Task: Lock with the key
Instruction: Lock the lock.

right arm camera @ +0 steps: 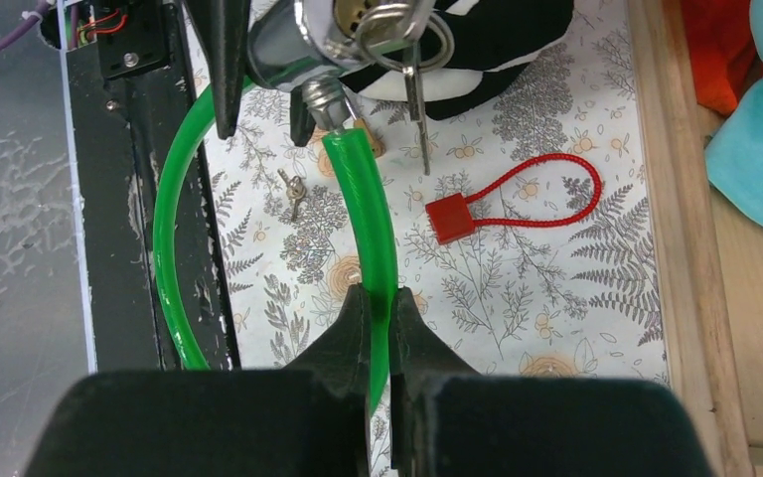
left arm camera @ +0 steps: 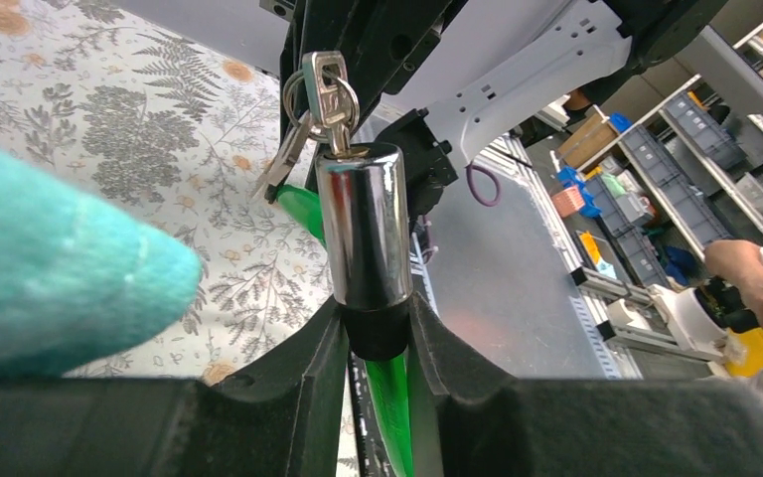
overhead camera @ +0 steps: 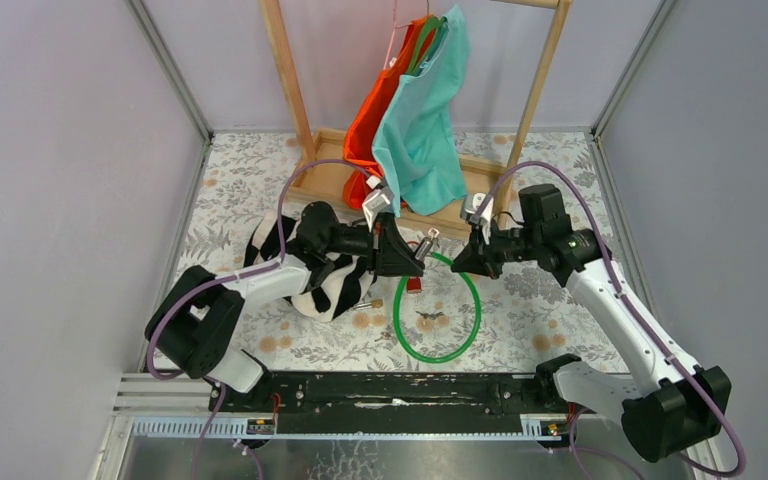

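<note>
Left tool [left arm camera: 378,323] clamps the slick-looking chrome lock barrel [left arm camera: 363,229]; right tool [right arm camera: 380,308] pinches springy green cable [right arm camera: 361,209]; grip the key [left arm camera: 328,89] beyond by its head.

you can't see the base of the lock cylinder [left arm camera: 363,224]: the left gripper [left arm camera: 378,316] covers it. beside the cylinder, a teal cloth [left arm camera: 50,268] is just blur. below it, the green cable [right arm camera: 363,214] vanishes behind the left gripper.

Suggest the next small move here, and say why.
Probably the right gripper, shut on the green plastic-coated cable, should press its metal tip deeper into the chrome lock cylinder in the left gripper: the tip shows bare, and the silver key is in.
</note>
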You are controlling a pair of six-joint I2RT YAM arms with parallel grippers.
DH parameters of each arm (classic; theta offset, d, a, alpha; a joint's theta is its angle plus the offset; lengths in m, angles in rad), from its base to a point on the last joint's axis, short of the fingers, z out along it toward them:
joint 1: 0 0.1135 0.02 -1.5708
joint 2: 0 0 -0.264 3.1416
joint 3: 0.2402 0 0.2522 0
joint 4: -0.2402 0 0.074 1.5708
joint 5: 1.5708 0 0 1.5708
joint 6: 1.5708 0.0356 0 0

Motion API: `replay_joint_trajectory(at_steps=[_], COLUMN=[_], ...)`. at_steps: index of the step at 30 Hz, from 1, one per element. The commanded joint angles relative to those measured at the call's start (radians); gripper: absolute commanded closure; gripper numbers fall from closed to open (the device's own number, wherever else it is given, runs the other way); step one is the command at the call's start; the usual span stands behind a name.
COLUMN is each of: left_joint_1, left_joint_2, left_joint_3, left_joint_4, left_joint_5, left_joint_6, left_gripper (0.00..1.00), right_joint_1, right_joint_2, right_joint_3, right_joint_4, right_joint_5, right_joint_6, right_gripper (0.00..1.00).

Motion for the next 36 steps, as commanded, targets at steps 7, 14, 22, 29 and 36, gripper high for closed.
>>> replay_joint_trajectory(at_steps=[7, 14, 22, 29, 36], left_joint_1=[-0.029, -0.046, -0.067, -0.079, -0.105], left_joint_2=[-0.032, -0.02, -0.033, -0.092, -0.123], left_joint_3=[0.089, 0.157, 0.181, 0.171, 0.244], left_joint_4=[-0.361, -0.591, -0.683, -0.726, -0.88], left_joint_5=[-0.148, -0.198, -0.241, -0.251, -0.231], left_joint_6=[0.409, 0.679, 0.844, 0.927, 1.043], left_gripper=[1.0, 0.95, 0.95, 0.96, 0.98], right_joint_1=[0.051, 0.051, 0.073, 0.098, 0.098], right_joint_2=[-0.005, -0.087, -0.142, -0.16, -0.157], right_joint_3=[-0.008, -0.13, -0.251, -0.31, -0.27], right_joint_4=[0.265, 0.396, 0.584, 0.63, 0.602], right_joint_5=[0.007, 0.164, 0.224, 0.216, 0.169], right_joint_6=[0.055, -0.031, -0.025, 0.007, 0.033], right_gripper=[1.0, 1.0, 1.0, 1.0, 0.97])
